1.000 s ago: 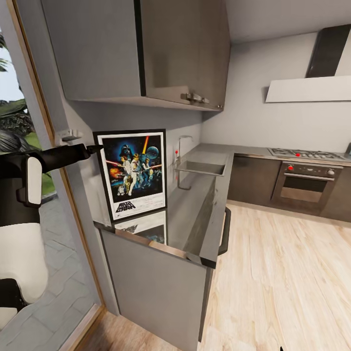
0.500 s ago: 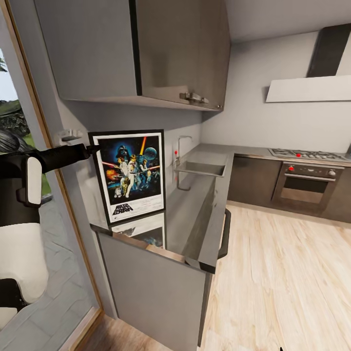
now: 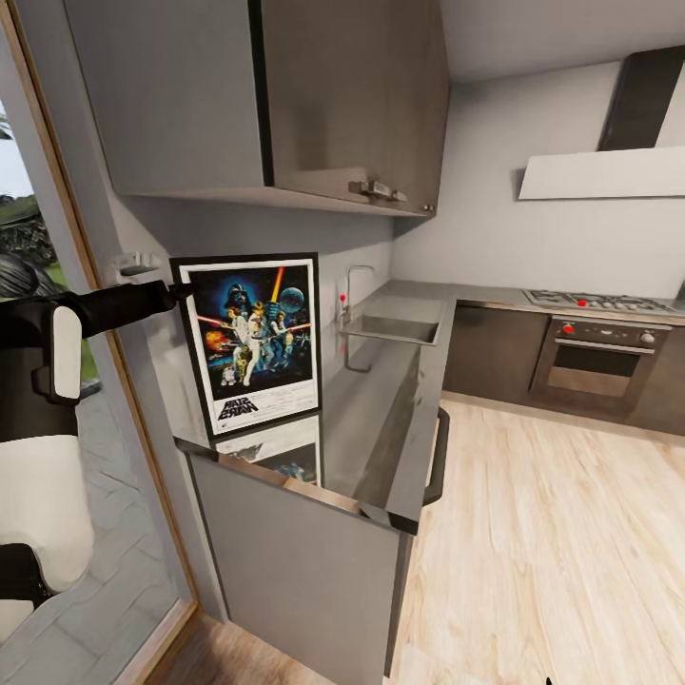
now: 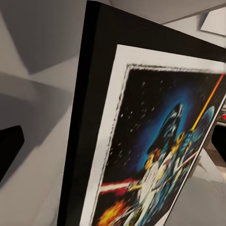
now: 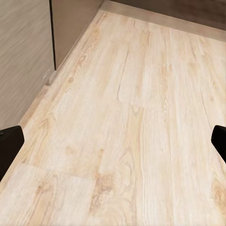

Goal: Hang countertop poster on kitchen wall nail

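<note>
The poster (image 3: 252,342) stands upright on the near end of the dark glossy kitchen countertop (image 3: 381,419), its picture mirrored in the slab. My left gripper (image 3: 183,290) reaches in from the left to the poster's upper left corner. In the left wrist view the poster (image 4: 155,141) shows its black frame edge between the wide-apart fingers (image 4: 9,146), so the left gripper (image 4: 113,150) is open around that edge. My right gripper (image 5: 113,150) hangs open over the wood floor, holding nothing.
A grey wall cabinet (image 3: 285,95) hangs low over the poster. A small fitting (image 3: 138,262) sticks out of the wall beside my arm. Sink (image 3: 395,328) and tap (image 3: 352,285) lie farther along, oven (image 3: 595,362) and hood (image 3: 604,171) at the right. A glass door (image 3: 38,238) borders the left.
The near part of the picture has shifted slightly left, so the camera has moved. The left gripper and the poster keep the same place relative to each other.
</note>
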Controlling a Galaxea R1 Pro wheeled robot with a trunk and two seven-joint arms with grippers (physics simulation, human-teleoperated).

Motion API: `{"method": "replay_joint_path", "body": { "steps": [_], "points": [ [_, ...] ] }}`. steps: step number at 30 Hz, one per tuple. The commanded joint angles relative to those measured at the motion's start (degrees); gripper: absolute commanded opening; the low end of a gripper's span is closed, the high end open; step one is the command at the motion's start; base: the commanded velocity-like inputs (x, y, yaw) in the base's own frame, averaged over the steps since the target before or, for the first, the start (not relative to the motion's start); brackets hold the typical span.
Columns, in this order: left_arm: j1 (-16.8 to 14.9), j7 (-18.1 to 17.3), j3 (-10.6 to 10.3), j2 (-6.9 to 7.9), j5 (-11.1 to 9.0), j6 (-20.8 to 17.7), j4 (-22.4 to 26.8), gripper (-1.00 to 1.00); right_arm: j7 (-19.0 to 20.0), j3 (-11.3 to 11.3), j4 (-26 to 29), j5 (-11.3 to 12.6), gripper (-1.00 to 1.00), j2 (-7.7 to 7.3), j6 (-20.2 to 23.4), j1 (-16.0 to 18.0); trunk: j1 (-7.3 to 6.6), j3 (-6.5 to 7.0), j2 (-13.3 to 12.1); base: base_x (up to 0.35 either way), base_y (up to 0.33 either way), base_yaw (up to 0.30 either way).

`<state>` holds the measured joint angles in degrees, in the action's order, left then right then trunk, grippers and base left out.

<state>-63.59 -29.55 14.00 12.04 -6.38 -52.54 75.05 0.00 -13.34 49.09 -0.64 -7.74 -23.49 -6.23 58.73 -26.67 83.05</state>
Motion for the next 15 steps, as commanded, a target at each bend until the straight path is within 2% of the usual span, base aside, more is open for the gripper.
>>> {"method": "replay_joint_path", "body": {
  "steps": [1,15],
  "points": [
    [0.0,0.2,0.1,0.00,-0.6,-0.5,0.0,1.00,0.0,0.0,0.0,-0.1,1.00,0.00,-0.1,0.0,0.00,-0.05,0.0,0.000,-0.011,0.000],
    [0.0,0.1,0.1,0.00,-0.6,-0.5,0.0,1.00,0.0,0.1,-0.1,-0.1,1.00,0.00,-0.1,0.0,0.00,-0.05,0.0,0.015,-0.002,0.000]
  ]
}}
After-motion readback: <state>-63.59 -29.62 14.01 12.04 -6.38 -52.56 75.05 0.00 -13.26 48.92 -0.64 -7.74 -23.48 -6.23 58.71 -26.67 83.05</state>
